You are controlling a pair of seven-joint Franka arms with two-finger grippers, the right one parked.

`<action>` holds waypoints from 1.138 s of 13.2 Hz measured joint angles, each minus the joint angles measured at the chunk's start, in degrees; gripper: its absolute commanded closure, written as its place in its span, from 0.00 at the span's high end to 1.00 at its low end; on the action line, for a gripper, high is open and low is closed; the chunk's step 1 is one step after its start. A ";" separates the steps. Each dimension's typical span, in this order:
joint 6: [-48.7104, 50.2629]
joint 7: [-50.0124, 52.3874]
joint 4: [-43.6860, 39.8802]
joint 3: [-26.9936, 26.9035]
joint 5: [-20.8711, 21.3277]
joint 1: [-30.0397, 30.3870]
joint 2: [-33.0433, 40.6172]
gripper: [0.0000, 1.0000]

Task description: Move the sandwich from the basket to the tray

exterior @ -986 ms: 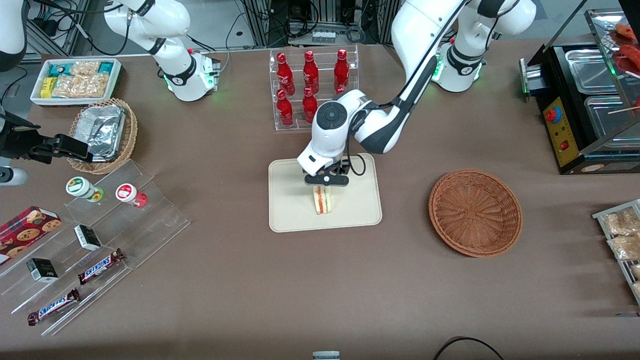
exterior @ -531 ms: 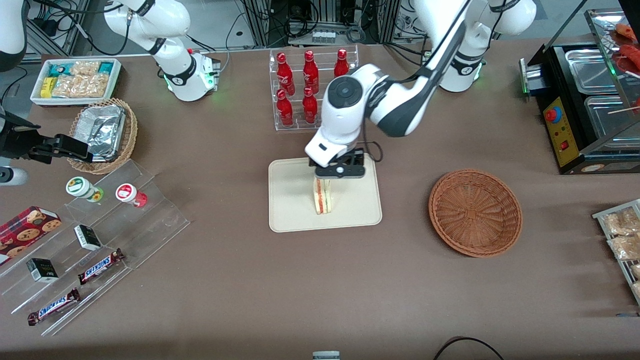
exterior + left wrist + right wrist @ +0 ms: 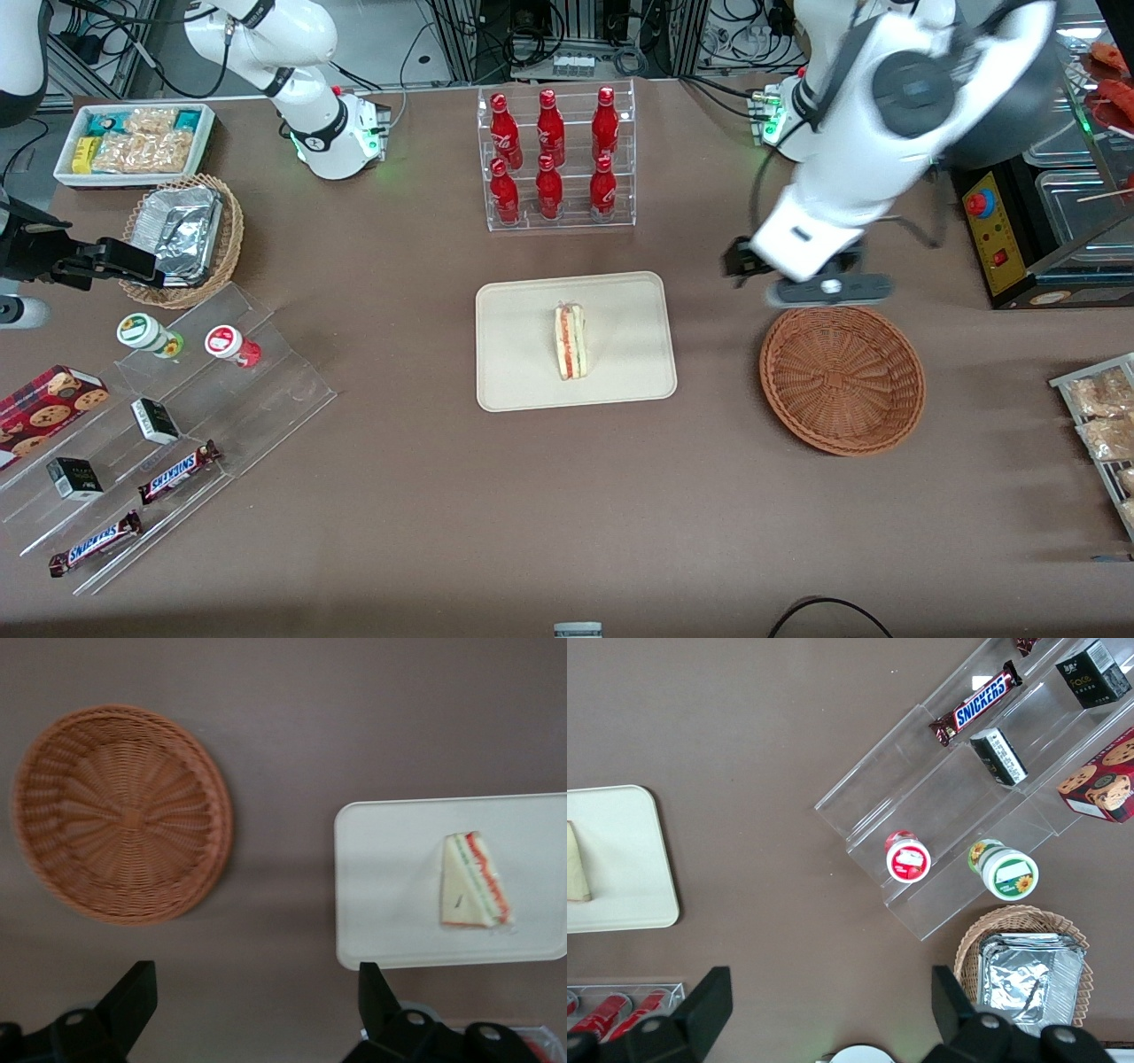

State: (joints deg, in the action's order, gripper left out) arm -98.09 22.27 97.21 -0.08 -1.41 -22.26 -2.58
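Your gripper [image 3: 819, 285] hangs released, fingers [image 3: 133, 997] spread wide and holding nothing, above the brown counter [image 3: 567, 496] just by the basket's rim farthest from the front camera. You have one sandwich [image 3: 570, 341], a triangular wedge of pale bread with red-orange and green layers, resting on the one flat cream tray [image 3: 514, 319] with rounded corners. One round reddish-brown wicker basket [image 3: 842, 377] sits apart from it, toward the working arm's end.

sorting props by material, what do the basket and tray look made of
Basket: woven wicker or rattan, reddish-brown, matte; radiating strands show. Tray: smooth cream, probably plastic or moulded fibre; matte, rounded corners, holding the sandwich. The gripper hangs open above the basket's rim.
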 measured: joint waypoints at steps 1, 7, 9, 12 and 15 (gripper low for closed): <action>1.86 -3.44 0.07 -0.01 -0.03 2.32 1.35 1.00; 4.81 -14.87 1.68 -0.05 0.02 10.91 4.71 1.00; 4.81 -16.82 1.78 -0.57 0.07 12.09 5.02 1.00; 4.81 -18.10 1.82 -1.16 0.06 13.56 5.28 1.00; 4.52 -18.41 1.85 -0.83 0.05 14.72 4.90 1.00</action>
State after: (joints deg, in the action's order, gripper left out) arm -93.57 3.86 99.06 -0.91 -1.36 -7.54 2.32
